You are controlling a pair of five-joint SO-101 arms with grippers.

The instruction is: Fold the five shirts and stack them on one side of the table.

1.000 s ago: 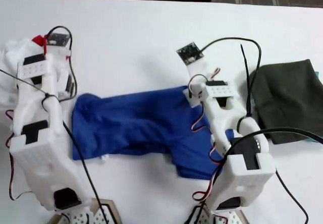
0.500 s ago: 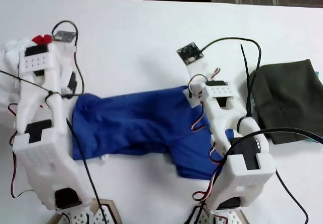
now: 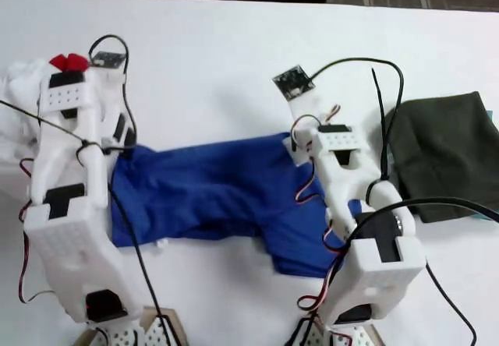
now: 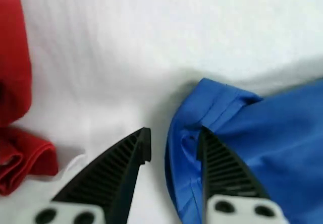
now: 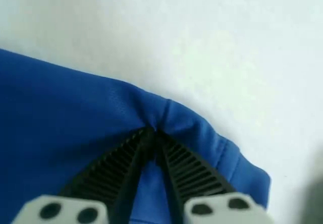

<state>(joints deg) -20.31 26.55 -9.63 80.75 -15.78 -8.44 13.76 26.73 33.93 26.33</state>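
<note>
Two white robot arms stand side by side at a white surface (image 3: 210, 58), seen from above. A blue shirt (image 3: 210, 190) lies rumpled across the middle of the surface, stretching from one arm to the other, with one end passing under the right arm.

The left tool (image 4: 174, 138) hangs over the shirt's left end with its jaws parted to a middling width. A hemmed corner of the blue shirt (image 4: 242, 133) lies in the gap between the black ribbed fingers (image 4: 121, 163). One finger sits over the blue fabric and the other over pale ground beside it. Whether either finger presses the cloth cannot be told.

The right tool (image 5: 153, 133) is closed tight on the blue shirt (image 5: 65, 118), pinching a small raised fold near the cloth's edge, with bare surface just beyond.

A dark shirt (image 3: 444, 151) lies folded at the right edge of the surface, near the right arm and apart from the blue one. A black cable (image 3: 380, 104) runs along its near side.

At the far left, a heap of white cloth (image 3: 19, 100) sits beneath the left arm. A bit of red cloth (image 3: 66, 61) shows at the top of that arm, and from the left wrist, red cloth (image 4: 12, 57) lies bunched beside the blue corner without touching it.
</note>
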